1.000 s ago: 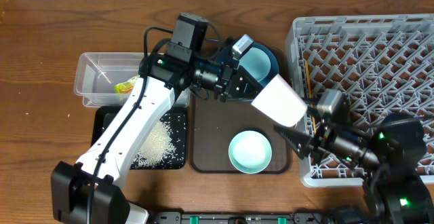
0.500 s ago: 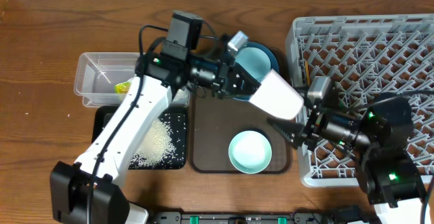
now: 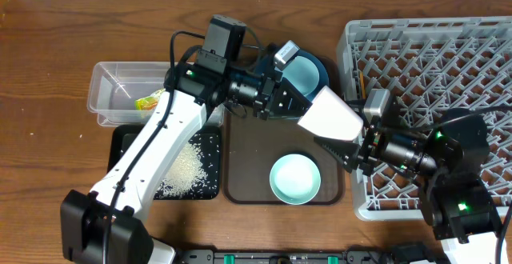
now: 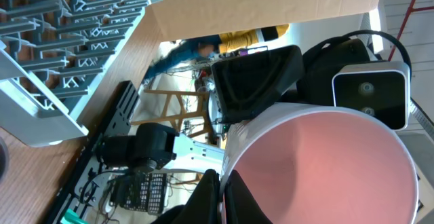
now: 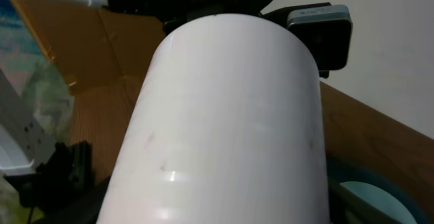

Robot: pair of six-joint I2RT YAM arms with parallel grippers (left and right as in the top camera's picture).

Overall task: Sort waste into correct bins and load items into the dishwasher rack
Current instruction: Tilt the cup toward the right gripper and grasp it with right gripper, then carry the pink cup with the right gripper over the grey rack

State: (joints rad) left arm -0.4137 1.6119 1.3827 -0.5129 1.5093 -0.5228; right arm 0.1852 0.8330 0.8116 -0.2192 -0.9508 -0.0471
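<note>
While the left gripper [image 3: 285, 98] pinched the cup [image 3: 329, 116] by its rim at frame centre, the right gripper [image 3: 340, 154] sat just to its right, spread or closed I couldn't tell.

Bright, even light; blurred wrist close-ups

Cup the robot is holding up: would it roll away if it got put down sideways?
Probably. The cup has a smooth, round wall, so lying sideways it would likely roll. The shine on its wall suggests it may be slippery to grip. It looks stiff, not squashy.
</note>
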